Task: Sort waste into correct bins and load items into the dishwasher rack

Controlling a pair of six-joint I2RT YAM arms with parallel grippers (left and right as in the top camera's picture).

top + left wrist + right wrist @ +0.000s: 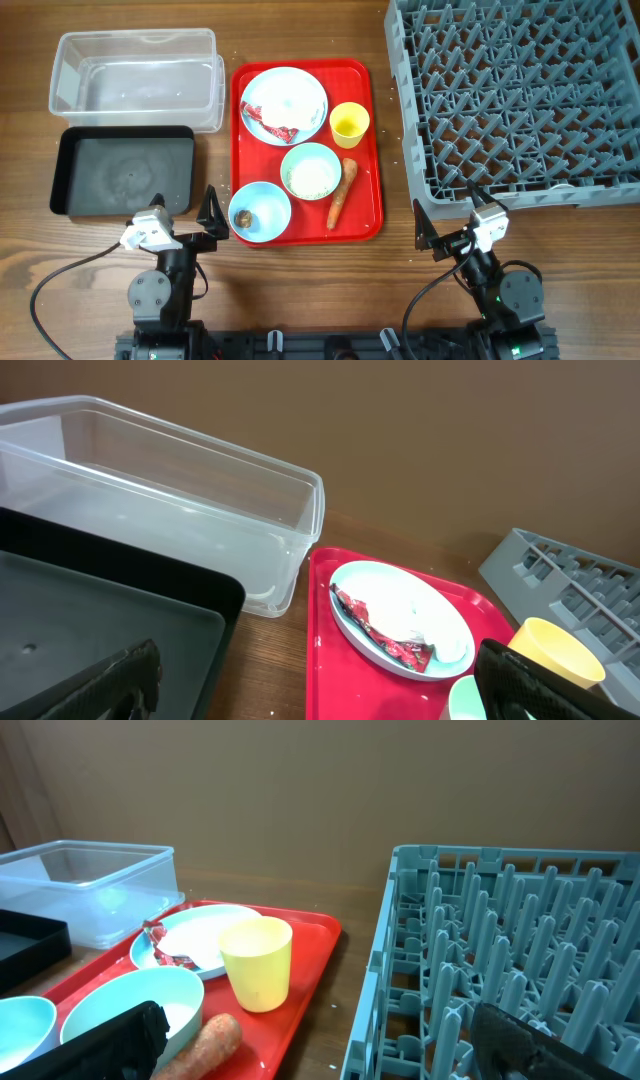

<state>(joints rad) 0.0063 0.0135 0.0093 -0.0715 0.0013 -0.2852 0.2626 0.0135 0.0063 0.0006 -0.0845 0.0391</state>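
You have it all left: tub [135, 80], black tray [120, 172] and rack [510, 100] empty, red tray [368, 170] loaded, left fingers [212, 212] and right fingers [421, 228] wide

Wrapper [278, 130] on blue plate [302, 88]; rice [312, 181] seemingly in green bowl [288, 160], carrot [341, 196] just beside; cup [349, 124] upright

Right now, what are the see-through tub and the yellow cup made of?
The clear tub looks like glossy plastic: you see the table through its walls. The yellow cup seems matte plastic, smooth and evenly coloured, though that's a guess.
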